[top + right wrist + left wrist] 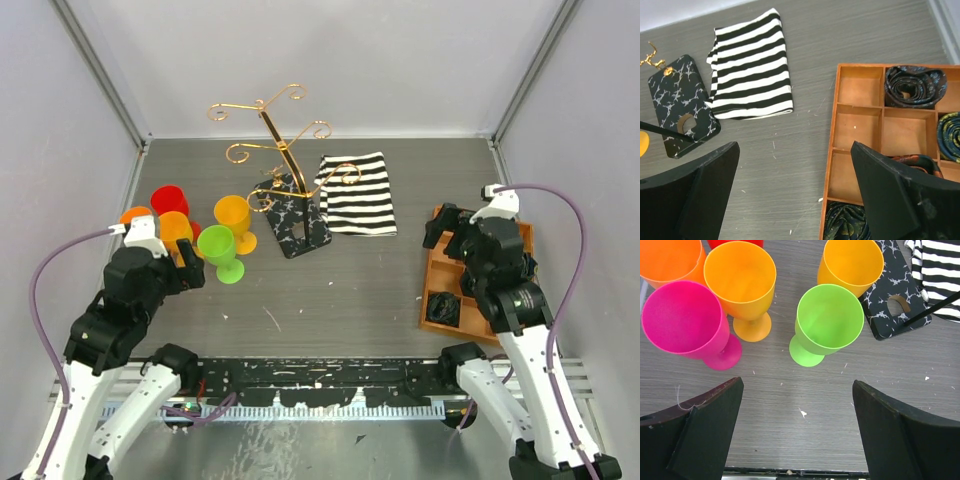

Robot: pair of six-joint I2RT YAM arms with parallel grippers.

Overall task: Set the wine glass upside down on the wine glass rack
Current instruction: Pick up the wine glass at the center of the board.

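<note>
Looking down past the left gripper (796,390): spread wide, pinching nothing, only bare table (805,440) between its fingers (705,430). Just ahead, upright on its foot and mouth up, the green wine glass (827,322), standing free. Crowding in on its left, a yellow-orange glass (742,282), a pink glass (685,317) nearest the fingers, an orange glass (670,260) in the corner, and a sliver of a red glass (735,242) behind. Right behind the green, a second yellow-orange glass (850,262), close against the black marbled base (885,295) of the wine glass rack (277,140). From overhead, that gold wire stand at mid-table toward the back, tall and upright, scroll arms curling out to both sides. Just right of the base, touching or barely apart, hard to call from here, a black-and-white striped cloth (358,193), lying flat. Over to the right gripper (794,150): likewise spread wide and holding nothing, hanging above the table just off the left edge of a wooden divider tray (860,135), with rolled ties (914,86) tucked into some compartments.
</note>
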